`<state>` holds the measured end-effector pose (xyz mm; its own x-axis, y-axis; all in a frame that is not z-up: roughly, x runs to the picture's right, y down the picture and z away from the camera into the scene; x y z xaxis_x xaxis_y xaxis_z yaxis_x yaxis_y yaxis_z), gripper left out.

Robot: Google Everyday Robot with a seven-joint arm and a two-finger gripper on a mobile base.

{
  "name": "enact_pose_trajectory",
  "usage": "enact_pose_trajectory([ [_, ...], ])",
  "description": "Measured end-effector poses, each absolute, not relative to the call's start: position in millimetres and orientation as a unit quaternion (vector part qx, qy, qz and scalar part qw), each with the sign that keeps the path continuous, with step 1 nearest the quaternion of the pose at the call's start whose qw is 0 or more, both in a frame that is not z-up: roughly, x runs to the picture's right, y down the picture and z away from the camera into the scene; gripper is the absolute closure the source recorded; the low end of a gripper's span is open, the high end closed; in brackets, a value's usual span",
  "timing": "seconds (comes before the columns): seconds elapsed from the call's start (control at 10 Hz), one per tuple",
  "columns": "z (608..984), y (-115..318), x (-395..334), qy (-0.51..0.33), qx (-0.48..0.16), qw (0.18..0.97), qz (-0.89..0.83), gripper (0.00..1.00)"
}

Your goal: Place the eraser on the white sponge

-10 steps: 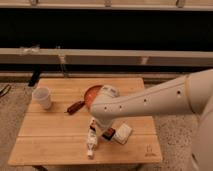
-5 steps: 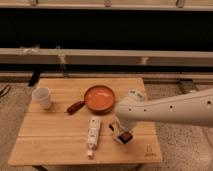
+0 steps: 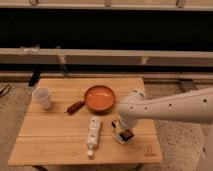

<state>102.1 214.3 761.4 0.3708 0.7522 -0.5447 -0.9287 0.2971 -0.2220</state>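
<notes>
The eraser (image 3: pixel 126 134) is a small dark brown block with a tan band. It hangs in my gripper at the table's front right, above the white sponge (image 3: pixel 118 137), a small flat white block showing at its left side. My gripper (image 3: pixel 119 125) hangs at the end of the white arm (image 3: pixel 165 107), holding the eraser. The arm reaches in from the right.
On the wooden table (image 3: pixel 60 150) an orange pan (image 3: pixel 99 97) with a reddish-brown handle (image 3: pixel 76 107) sits just behind the gripper. A long white tube (image 3: pixel 93 134) lies left of the sponge. A white cup (image 3: pixel 42 97) stands at the far left. A rail runs behind the table.
The arm has swung to the right and lower, uncovering the pan. The gripper has shifted right over the sponge, where the eraser now shows.
</notes>
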Motion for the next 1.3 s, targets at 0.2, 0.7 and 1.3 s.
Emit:
enact_pose_trajectory([
  [0.2, 770, 219, 96, 0.174, -0.257, 0.788, 0.532, 0.98],
  [0.7, 780, 213, 100, 0.186, -0.237, 0.793, 0.529, 0.50],
  [1.3, 773, 215, 116, 0.198, -0.230, 0.790, 0.532, 0.22],
])
